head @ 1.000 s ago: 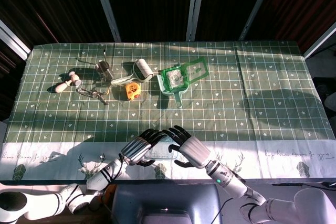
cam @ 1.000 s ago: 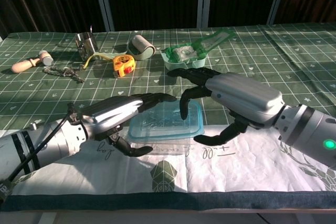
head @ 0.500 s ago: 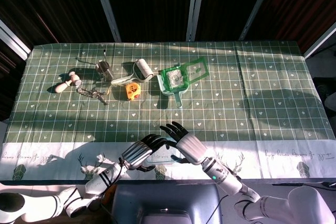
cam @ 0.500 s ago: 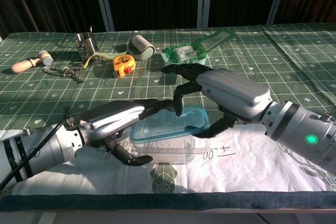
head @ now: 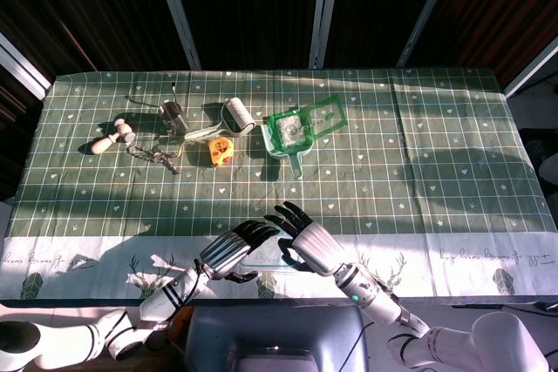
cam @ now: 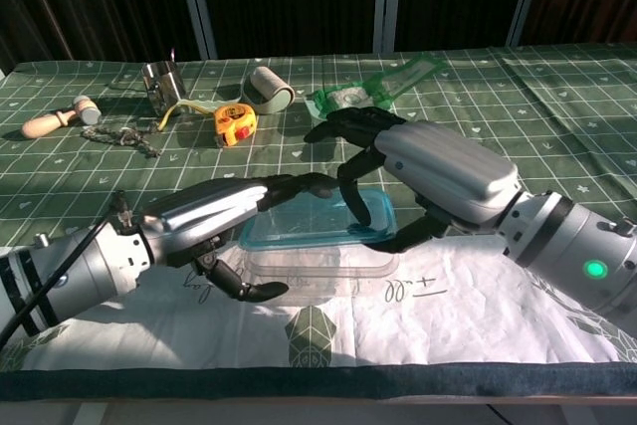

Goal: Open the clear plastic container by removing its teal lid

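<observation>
The right robot hand (cam: pixel 438 181) is pinching the right end of the teal lid (cam: pixel 311 220) and lifting it clear of the clear plastic container (cam: pixel 320 264). The left robot hand (cam: pixel 214 218) is curling around the container's near-left corner, steadying it at the surface's (cam: pixel 498 116) front edge. The lid is apparently parted from the container; carrying it aside is left. A tape measure (cam: pixel 232 124) is lying well beyond the container.

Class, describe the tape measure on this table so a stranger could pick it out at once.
Start at the far left part of the green checked tablecloth, where small items cluster. Between the metal cup and the grey tape roll lies the tape measure, nearer the robot than both. It alone is orange-yellow, with a yellow blade trailing out.
</observation>
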Motion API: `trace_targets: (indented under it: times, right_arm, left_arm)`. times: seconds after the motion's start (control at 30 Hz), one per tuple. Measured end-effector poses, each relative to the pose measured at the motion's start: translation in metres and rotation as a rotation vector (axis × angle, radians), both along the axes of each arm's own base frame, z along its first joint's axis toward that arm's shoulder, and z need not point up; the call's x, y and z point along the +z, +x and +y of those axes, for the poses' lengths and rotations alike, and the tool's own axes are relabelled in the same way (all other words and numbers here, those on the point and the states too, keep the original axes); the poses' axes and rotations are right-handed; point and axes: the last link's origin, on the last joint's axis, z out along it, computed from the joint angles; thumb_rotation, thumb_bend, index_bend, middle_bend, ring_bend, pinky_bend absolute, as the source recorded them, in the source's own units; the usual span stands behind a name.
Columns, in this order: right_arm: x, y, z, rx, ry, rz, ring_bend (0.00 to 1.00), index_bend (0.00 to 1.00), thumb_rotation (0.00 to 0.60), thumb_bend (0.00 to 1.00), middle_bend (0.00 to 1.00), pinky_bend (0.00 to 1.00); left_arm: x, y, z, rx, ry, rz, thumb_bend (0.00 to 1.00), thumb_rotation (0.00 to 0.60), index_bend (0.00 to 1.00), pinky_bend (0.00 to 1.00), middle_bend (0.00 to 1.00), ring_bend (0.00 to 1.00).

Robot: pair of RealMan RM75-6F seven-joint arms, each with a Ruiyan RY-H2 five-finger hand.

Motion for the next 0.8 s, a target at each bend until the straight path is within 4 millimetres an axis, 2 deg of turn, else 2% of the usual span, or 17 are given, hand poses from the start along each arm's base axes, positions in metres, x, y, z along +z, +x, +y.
trace_targets:
  times: [0.1, 0.53, 0.63, 0.8]
  right_arm:
    - [0.005, 0.001, -0.002, 0.014, -0.033, -0.014, 0.05, 0.82, 0.6, 0.53, 0.26, 0.06]
    - [0.031, -0.001, -0.018, 0.046, -0.175, -0.001, 0.05, 0.82, 0.6, 0.53, 0.27, 0.07]
    - [0.043, -0.011, -0.023, 0.049, -0.221, 0.034, 0.05, 0.82, 0.6, 0.53, 0.27, 0.07]
    - [0.067, -0.041, -0.035, 0.01, -0.299, 0.122, 0.05, 0.82, 0.6, 0.53, 0.27, 0.07]
  left_arm:
    - [0.005, -0.002, 0.002, -0.004, 0.026, -0.013, 0.28, 0.6, 0.0, 0.04, 0.05, 0.0]
    - [0.028, -0.02, 0.01, 0.015, 0.119, 0.013, 0.28, 0.6, 0.0, 0.0, 0.0, 0.0]
    - [0.039, -0.026, 0.012, 0.0, 0.184, 0.027, 0.28, 0.6, 0.0, 0.0, 0.0, 0.0]
    - [0.068, -0.048, 0.014, 0.0, 0.314, 0.075, 0.28, 0.6, 0.0, 0.0, 0.0, 0.0]
